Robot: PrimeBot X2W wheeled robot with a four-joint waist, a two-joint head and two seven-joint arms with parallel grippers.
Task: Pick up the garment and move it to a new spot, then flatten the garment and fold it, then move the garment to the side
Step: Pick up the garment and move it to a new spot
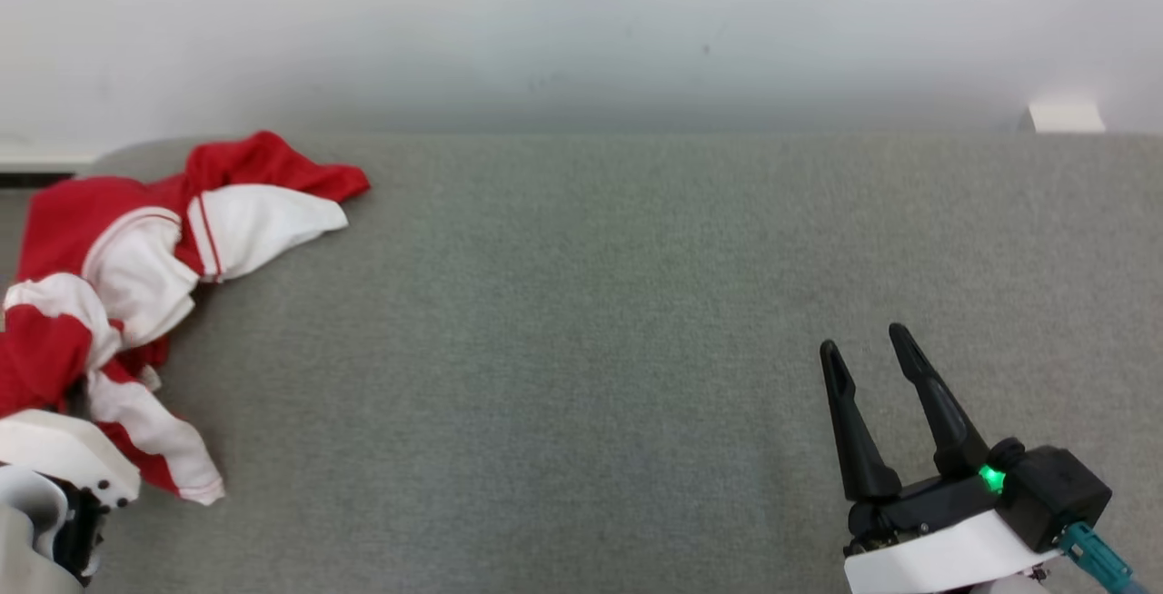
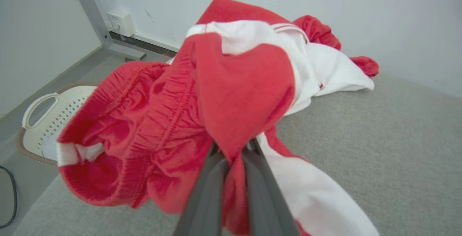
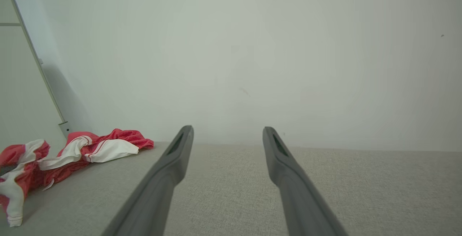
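Observation:
A crumpled red and white garment [image 1: 136, 258] lies bunched at the far left of the grey table [image 1: 591, 303]. In the left wrist view the garment [image 2: 223, 95] rises in a heap right in front of the camera, and my left gripper [image 2: 234, 149] is shut on a red fold of it, cloth pinched between the two fingers [image 2: 207, 189]. In the head view the pale left wrist housing [image 1: 64, 453] sits at the garment's near edge, its fingers hidden under cloth. My right gripper [image 1: 868, 349] stands open at the lower right, far from the garment [image 3: 72, 153], with nothing between its fingers [image 3: 169, 171].
A white perforated laundry basket [image 2: 54, 117] sits on the floor beyond the table's left end, beside a wall with a grey frame post [image 2: 90, 8]. A pale wall [image 1: 581, 22] runs behind the table. The grey table surface stretches bare between the garment and my right gripper.

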